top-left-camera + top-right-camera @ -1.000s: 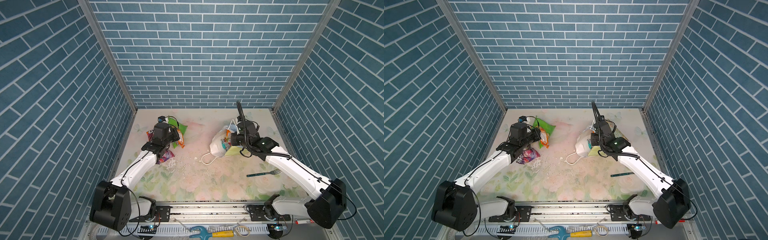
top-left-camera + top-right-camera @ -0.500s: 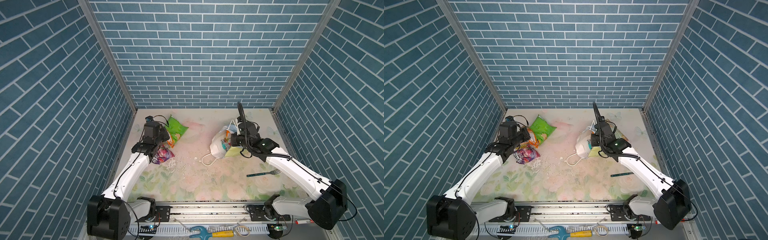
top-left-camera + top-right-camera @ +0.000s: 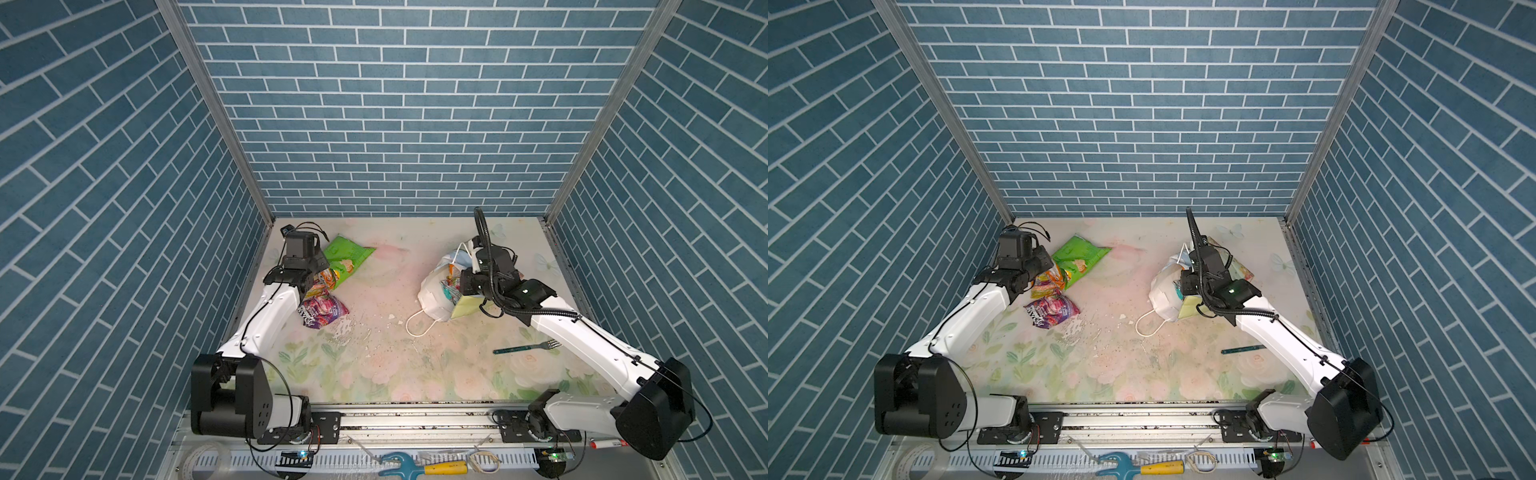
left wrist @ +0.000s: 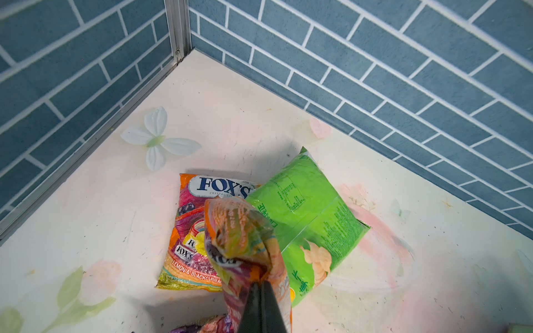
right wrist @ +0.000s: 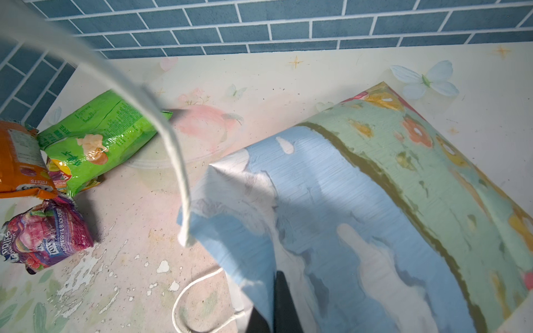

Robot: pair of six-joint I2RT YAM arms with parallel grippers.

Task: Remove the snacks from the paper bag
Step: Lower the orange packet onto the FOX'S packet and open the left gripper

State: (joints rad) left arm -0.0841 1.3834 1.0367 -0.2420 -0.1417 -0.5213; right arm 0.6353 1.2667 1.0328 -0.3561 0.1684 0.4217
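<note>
Our left gripper [image 4: 261, 287], arm stretched toward the far-left corner, is clenched on an orange packet [image 4: 242, 230] above the green chip bag [image 4: 305, 213]. Our right gripper [image 5: 277, 276] pinches the paper bag [image 3: 434, 293] — tipped on its side, a colourful packet [image 3: 450, 287] in its mouth.

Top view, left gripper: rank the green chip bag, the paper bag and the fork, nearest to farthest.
From the left gripper, shut on an orange packet, in a top view:
1. green chip bag, just beside it, back left.
2. paper bag, right of the middle.
3. fork, front right, near the right arm.
</note>
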